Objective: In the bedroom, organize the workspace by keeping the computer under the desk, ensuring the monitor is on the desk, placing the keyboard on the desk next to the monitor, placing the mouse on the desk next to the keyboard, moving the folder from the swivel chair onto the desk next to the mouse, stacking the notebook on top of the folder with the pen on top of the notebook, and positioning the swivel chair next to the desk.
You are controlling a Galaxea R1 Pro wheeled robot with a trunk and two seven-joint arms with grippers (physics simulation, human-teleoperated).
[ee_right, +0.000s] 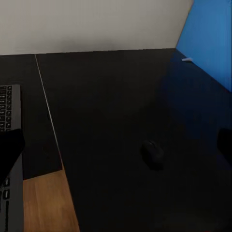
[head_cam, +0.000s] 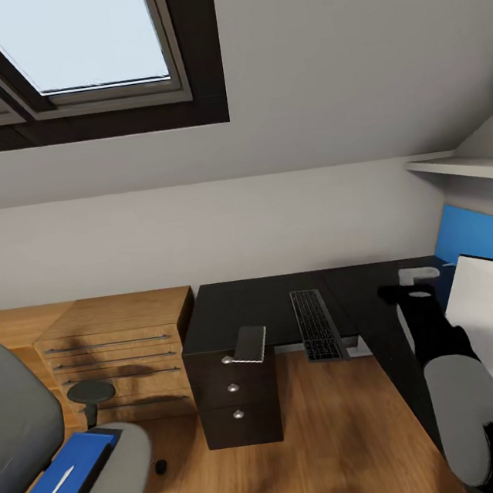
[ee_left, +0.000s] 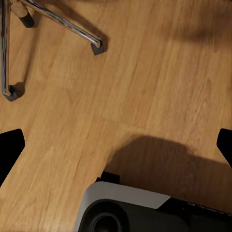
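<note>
The swivel chair [head_cam: 41, 460] was cut off by the head view's left and bottom edges, so its base went unseen there; the left wrist view caught only parts of chrome legs [ee_left: 63, 21] and castors. The blue folder [head_cam: 57, 489] ran off the bottom edge, and the thin pale thing lying on it was too small to identify. The keyboard [ee_right: 8, 159] was cropped in the right wrist view. The mouse [ee_right: 153, 153] barely stood out against the black desk [ee_right: 106, 96]. The right arm [head_cam: 450, 375] hid part of the desk.
</note>
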